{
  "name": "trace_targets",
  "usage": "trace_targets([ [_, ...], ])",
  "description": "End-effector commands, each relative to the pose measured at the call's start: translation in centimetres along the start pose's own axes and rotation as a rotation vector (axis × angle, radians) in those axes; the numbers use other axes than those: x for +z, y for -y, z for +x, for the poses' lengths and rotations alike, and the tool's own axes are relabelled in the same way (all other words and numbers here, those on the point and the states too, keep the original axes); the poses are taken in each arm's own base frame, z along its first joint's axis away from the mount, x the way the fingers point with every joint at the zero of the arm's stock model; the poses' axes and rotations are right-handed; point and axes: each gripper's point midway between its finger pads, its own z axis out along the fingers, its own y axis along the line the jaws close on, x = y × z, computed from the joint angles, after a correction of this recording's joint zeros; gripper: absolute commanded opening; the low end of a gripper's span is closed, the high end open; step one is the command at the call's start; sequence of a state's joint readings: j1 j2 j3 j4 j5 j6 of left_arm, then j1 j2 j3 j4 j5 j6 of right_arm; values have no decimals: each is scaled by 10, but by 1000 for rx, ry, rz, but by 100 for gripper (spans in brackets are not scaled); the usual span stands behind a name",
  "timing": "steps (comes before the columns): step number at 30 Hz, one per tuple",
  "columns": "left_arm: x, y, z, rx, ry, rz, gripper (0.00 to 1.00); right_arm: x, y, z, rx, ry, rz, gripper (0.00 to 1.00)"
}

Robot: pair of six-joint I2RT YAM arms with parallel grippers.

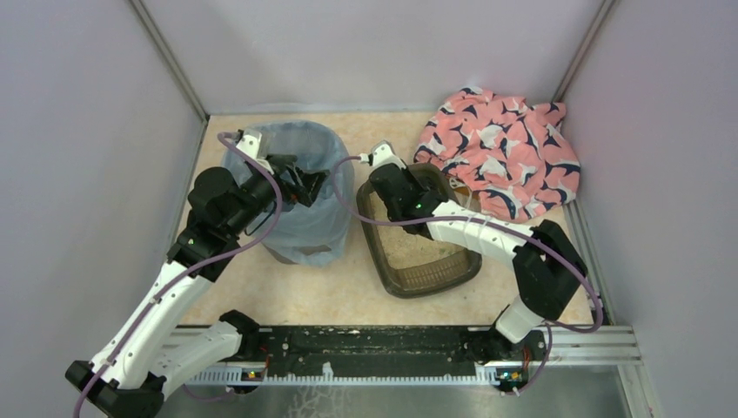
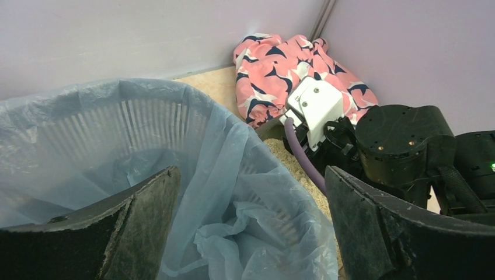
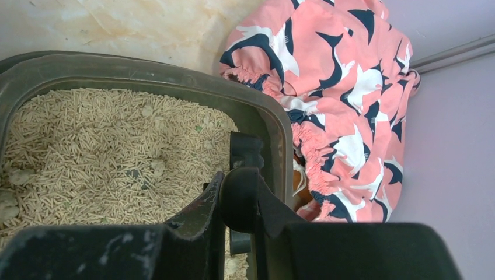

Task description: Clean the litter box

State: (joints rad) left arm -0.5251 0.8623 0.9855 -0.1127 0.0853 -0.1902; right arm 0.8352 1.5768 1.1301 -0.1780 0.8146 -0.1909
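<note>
While the litter box (image 1: 431, 277) lay right of centre on the worktop (image 1: 305, 296), its left rim just beside the bin (image 1: 300, 231) and its far right corner against the patterned cloth (image 1: 500, 152) heaped in the far right corner, I noted pale pellets (image 3: 105, 146) with a few clumps inside it.

Risks, as I judged them:
- A load carried across to the bin could shed pellets onto the worktop between the two.
- Both wrists stood close together there and could collide.
- The thin blue bag liner (image 2: 257, 175) could snag on a finger.

The right gripper (image 3: 239, 204), nearly closed over the far part of the box, clamped a black scoop handle (image 3: 245, 153), as I took it to be. The left gripper (image 1: 306, 185) was spread fully above the bin's rim nearest the box, holding nothing.
</note>
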Motion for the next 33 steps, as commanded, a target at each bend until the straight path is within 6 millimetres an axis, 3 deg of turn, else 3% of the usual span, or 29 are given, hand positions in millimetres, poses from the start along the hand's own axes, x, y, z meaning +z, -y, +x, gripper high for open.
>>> trace_targets([
  [1,0,2,-2,-2,12,15,99,10,3,10,31,-9,29,0],
  [5,5,1,-1,8,-5,12,99,16,-5,14,60,-14,0,0],
  [8,6,1,-1,10,-11,16,99,11,-1,-1,99,28,-14,0],
  [14,6,1,2,1,-13,16,99,-4,28,-30,111,90,35,0],
  [18,6,1,2,-2,-10,17,99,-12,44,-39,111,115,70,0],
  [24,6,2,5,-4,-15,23,99,-8,44,-30,83,95,95,0],
  [33,4,2,4,2,-14,23,99,9,19,-5,6,65,87,0],
])
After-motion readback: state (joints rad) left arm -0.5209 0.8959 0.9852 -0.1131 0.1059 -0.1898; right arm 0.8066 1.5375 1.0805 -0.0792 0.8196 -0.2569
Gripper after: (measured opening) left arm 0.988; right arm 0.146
